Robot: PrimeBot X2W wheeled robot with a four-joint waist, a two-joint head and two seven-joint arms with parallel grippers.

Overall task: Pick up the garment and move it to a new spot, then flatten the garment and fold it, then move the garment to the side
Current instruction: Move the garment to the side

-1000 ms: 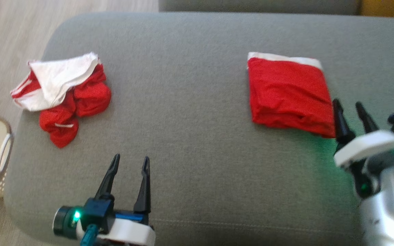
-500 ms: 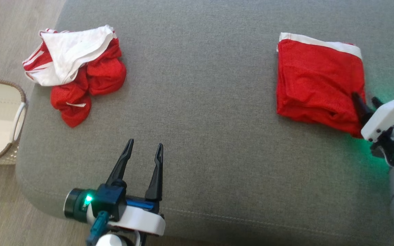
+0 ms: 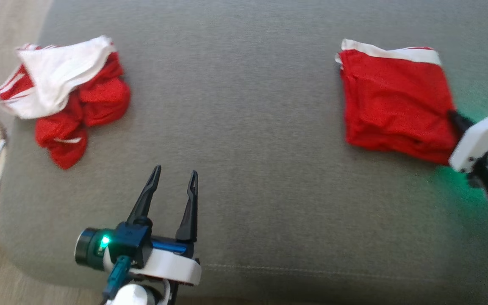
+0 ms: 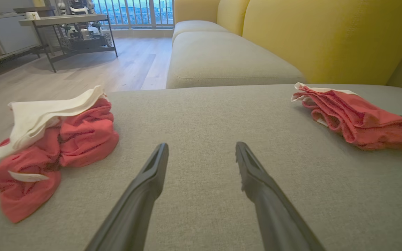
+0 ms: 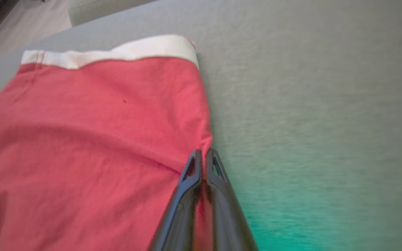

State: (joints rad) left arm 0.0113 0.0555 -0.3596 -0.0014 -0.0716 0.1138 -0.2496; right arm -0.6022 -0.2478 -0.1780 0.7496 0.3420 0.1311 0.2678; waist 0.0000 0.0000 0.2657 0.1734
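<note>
At right of couch [image 3: 248, 106], right gripper [image 5: 203, 155] clenched on edge of folded red garment [image 3: 392, 97], prob. to drag it aside; left gripper [image 3: 175, 170] spread wide, empty.

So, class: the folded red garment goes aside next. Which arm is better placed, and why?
Right. The right gripper is shut on the folded red garment's edge, cloth pinched in its jaws. The left gripper stands open over bare cushion, well apart from it.
</note>
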